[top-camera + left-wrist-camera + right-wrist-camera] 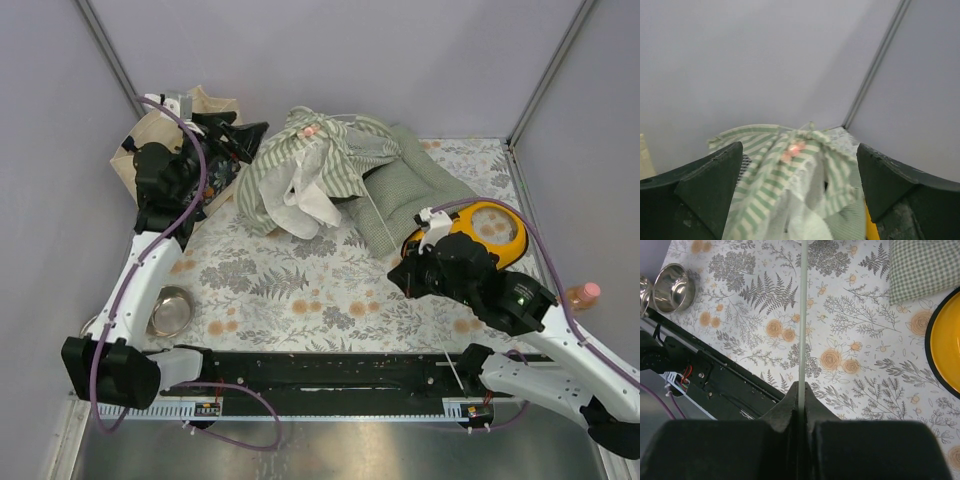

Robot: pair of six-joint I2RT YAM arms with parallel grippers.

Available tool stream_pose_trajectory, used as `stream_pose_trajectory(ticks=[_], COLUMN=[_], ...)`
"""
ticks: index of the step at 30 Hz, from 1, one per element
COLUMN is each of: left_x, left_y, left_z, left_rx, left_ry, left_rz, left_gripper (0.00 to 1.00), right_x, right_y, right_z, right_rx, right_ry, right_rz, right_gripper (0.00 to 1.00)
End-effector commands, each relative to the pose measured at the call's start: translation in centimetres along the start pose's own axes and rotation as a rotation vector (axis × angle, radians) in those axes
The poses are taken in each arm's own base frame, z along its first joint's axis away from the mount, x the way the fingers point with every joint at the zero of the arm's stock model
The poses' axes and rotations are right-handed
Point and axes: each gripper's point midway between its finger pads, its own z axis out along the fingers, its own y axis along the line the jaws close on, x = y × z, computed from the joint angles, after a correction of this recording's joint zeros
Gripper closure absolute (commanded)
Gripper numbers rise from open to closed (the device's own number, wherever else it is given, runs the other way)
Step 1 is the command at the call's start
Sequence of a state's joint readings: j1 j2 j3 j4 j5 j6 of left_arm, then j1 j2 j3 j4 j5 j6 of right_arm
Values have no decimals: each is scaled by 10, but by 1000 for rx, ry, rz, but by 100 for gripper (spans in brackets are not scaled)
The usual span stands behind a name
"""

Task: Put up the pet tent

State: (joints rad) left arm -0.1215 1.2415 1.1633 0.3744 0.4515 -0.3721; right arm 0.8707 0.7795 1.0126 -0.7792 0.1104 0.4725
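Note:
The pet tent [310, 170], green-and-white striped with white lacy flaps, lies crumpled at the back middle of the floral mat. In the left wrist view the pet tent [790, 170] shows between and beyond the fingers. My left gripper [238, 138] is open and empty, just left of the tent; in its own view the left gripper [800, 200] has its jaws wide apart. My right gripper [400, 272] is shut on a thin white pole [802, 315], which runs up from the right gripper [801, 390] over the mat. The pole's tail end [449, 362] sticks out behind the gripper.
A green checked cushion [410, 195] lies right of the tent, with a yellow plate [495, 230] beside it. A beige tote bag [160, 140] stands at the back left. A steel bowl [170, 310] sits front left, and a pink-capped bottle [583, 295] at the right edge.

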Motion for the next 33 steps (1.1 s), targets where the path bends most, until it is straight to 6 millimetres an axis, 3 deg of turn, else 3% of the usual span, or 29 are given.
stream_pose_trajectory(ticks=[1, 5, 7, 12, 13, 17, 20, 23, 24, 25, 29, 33], left_x=[-22, 19, 37, 56, 52, 80, 93, 104, 106, 104, 94, 98], left_y=[-34, -76, -80, -50, -47, -44, -34, -27, -26, -26, -32, -38], left_z=[-2, 13, 23, 61, 70, 93, 94, 86, 81, 77, 59, 45], left_rx=[0, 72, 34, -149, -171, -282, -415, -508, -529, -547, -562, -539], left_ry=[-7, 153, 192, 252, 248, 362, 394, 427, 439, 438, 417, 429], left_rz=[-176, -246, -249, -279, -281, -286, -251, -246, -238, -222, -153, -129], left_gripper=[1, 1, 1, 1, 1, 1, 3, 20, 22, 21, 1, 1], right_x=[-25, -31, -30, -15, -10, 6, 13, 19, 20, 21, 26, 31], right_y=[29, 56, 66, 71, 70, 60, 52, 43, 40, 38, 32, 31], right_z=[7, 18, 22, 15, 13, 10, 11, 15, 16, 17, 20, 21], right_rx=[-111, -235, -277, -344, -353, -340, -312, -281, -267, -260, -232, -233], right_ry=[-67, -51, -29, 10, 20, 51, 48, 51, 49, 49, 58, 75], right_rz=[11, -34, -50, -70, -78, -86, -78, -72, -69, -68, -67, -78], right_gripper=[100, 100, 100, 100, 100, 100, 100, 100, 100, 100, 100, 100])
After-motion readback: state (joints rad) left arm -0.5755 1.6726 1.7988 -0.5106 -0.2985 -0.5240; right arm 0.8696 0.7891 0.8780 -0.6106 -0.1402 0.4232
